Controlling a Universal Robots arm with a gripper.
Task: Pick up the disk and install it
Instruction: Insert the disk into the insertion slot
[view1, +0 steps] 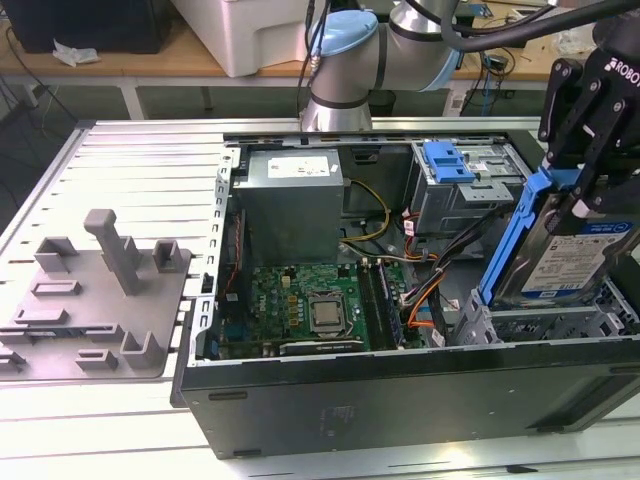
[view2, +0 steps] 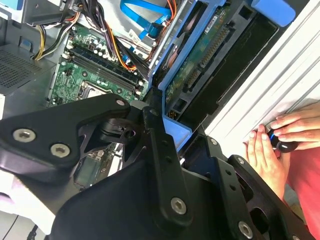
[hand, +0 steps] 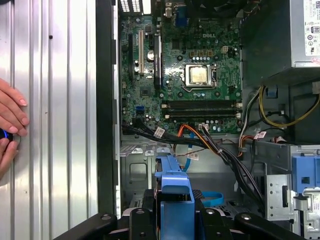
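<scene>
Black end effector (view1: 583, 195) clamping the tilted disk (view1: 575, 262) by its blue bracket, open computer case (view1: 350, 405) beneath, grey drive cage (view1: 462, 200) beside it

Silver arm (view1: 425, 45), blue joint cap (view1: 345, 35), black gripper (view1: 578, 182)

arm (view1: 350, 50): bent, extends toward exterior view's right | tool (view1: 580, 195): points down, clamped on the disk (view1: 575, 265)

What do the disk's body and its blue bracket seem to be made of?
The disk: silver-grey metal casing with a dull sheen, mostly under a printed label. The bracket: likely moulded plastic, going by its uniform matte blue.
</scene>
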